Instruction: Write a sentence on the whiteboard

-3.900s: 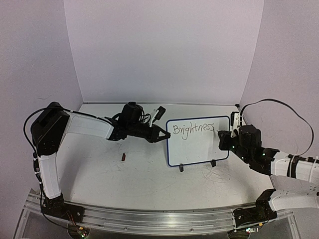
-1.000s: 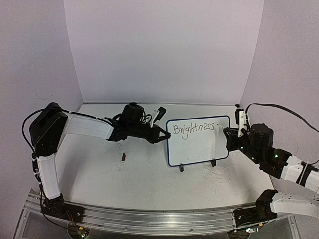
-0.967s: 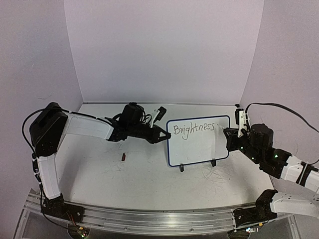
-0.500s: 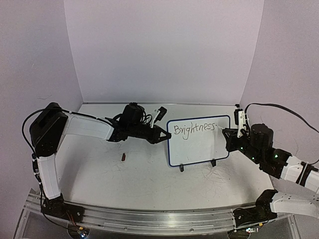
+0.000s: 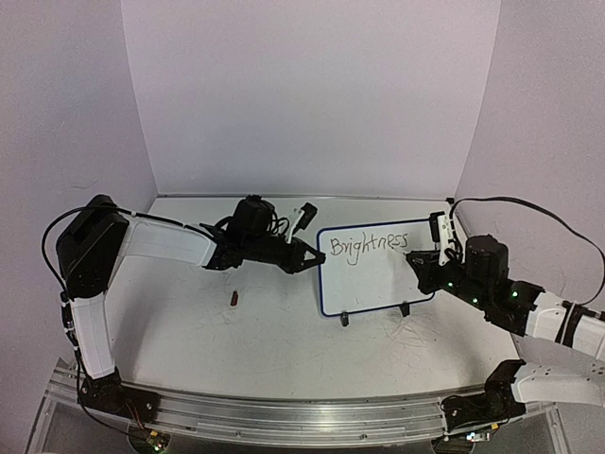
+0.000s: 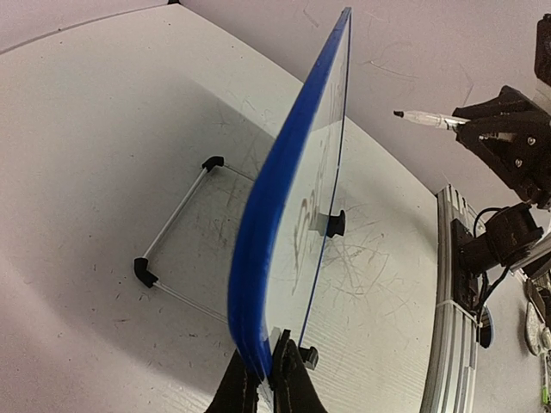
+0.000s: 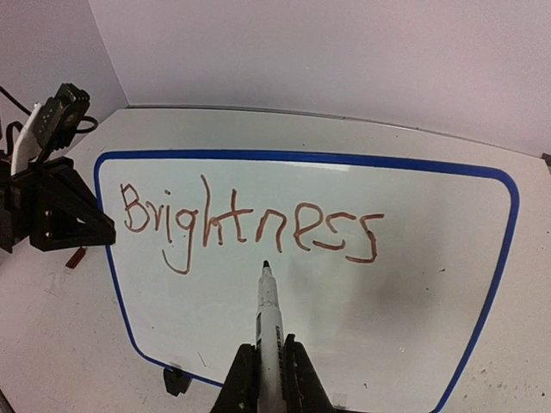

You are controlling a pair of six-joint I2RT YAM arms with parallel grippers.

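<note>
Lettering (image 7: pixel 250 228) "Brightness" across the whiteboard (image 7: pixel 413 292), marker (image 7: pixel 269 323) just below

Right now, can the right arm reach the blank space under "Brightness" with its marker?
Probably yes: the marker in the right gripper points at bare whiteboard below the sentence, nothing between.

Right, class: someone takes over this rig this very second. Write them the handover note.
Left gripper: shut on the board's edge, steadying it.
Right gripper: shut on the marker. The tip points below the word, with a gap to the board in the left wrist view.
Board: upright on the table, facing the right arm.
Done: "Brightness" is written along the top line.
Left: the remaining words, probably below it.
</note>
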